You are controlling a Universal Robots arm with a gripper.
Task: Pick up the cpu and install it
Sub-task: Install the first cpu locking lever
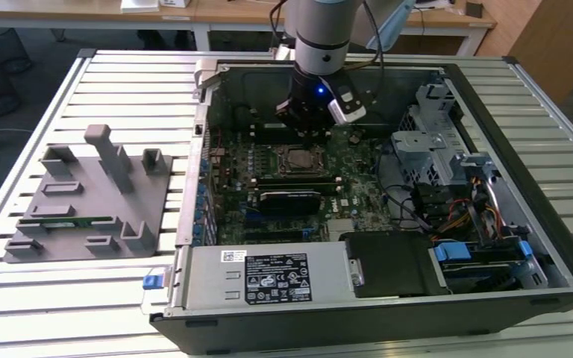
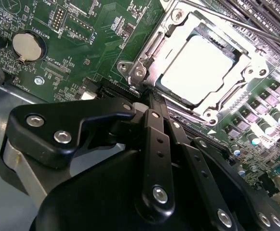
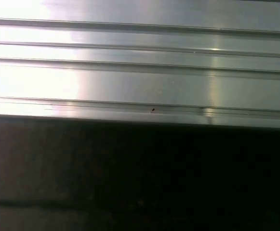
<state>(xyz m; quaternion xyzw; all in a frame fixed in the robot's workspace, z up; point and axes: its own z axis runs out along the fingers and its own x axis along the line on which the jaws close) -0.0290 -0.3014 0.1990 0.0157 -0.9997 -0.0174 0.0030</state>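
Grey fixture [image 1: 86,201] near the exterior view's left edge of the slatted table [image 1: 117,82]; open computer case [image 1: 386,298] beside it, motherboard [image 1: 307,179] inside; cpu [image 2: 196,71] seated in its metal socket frame [image 2: 144,57], also seen mid-board [image 1: 297,159]; gripper [image 2: 147,96] fingers drawn together, holding nothing, tips beside the socket's edge.
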